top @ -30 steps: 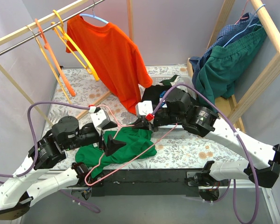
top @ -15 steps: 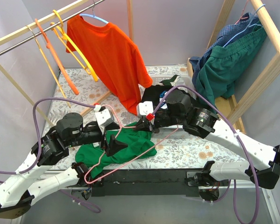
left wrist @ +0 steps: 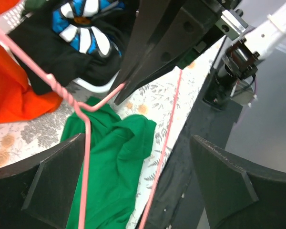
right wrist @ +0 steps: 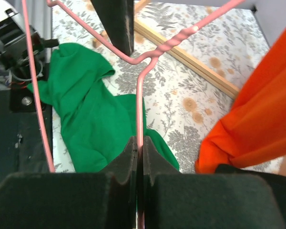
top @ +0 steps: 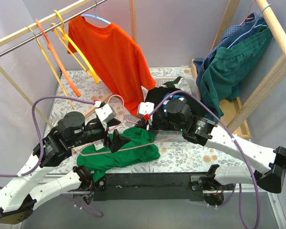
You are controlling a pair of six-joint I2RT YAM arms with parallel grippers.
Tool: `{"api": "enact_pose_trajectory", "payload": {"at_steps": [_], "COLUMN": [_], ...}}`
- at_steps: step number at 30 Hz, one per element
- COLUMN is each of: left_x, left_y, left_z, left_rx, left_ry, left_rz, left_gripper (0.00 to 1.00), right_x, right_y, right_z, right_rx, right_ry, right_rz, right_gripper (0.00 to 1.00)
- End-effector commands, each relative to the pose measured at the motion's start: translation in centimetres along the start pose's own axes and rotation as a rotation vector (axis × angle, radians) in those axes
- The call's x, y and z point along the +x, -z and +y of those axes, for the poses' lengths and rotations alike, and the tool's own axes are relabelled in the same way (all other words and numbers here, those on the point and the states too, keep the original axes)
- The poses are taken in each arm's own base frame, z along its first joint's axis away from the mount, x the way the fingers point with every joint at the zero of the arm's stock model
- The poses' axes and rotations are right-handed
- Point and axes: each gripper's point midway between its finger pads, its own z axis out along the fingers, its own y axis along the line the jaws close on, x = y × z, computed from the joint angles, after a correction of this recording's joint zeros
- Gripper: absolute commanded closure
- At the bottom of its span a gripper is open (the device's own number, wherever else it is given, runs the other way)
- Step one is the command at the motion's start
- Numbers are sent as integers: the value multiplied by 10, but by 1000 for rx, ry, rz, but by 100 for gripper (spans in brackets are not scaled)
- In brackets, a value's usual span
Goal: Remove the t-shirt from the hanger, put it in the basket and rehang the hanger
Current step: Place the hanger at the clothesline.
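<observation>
While on floral table (top: 190,155), green t-shirt (top: 128,153) between wooden racks (top: 276,25).

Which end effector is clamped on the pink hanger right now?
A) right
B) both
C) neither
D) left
A: the right wrist view shows the right end effector shut tight on the wire of the pink hanger, while the left end effector stands wide open and grips nothing.
</observation>
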Motion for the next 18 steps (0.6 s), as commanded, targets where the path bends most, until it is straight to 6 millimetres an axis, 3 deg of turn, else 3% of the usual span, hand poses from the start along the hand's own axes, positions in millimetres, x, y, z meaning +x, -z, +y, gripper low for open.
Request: {"api": "enact_pose_trajectory", "payload": {"at_steps": [1,7,14,18], "left_x": [-3,-24,-48,-42], "left_y": [8,23,44,35], "left_z": [-10,-5,36,42], "left_rx": [40,-18,-289,-329], "left_ry": [18,17,168,279], "left_rz": [-33,-143,-257,-248], "left_gripper": [11,10,9,12], "right_x": [-36,-28,-12,-5], "right_y": [24,25,31,34], "right_z": [-58,-68,-85,-103], "right_rx": [310,377,503,619], "right_ry": [-24,-61,-104,-145], "right_rz": [-127,-103,-70,-62], "right_gripper": [99,99,99,99]}}
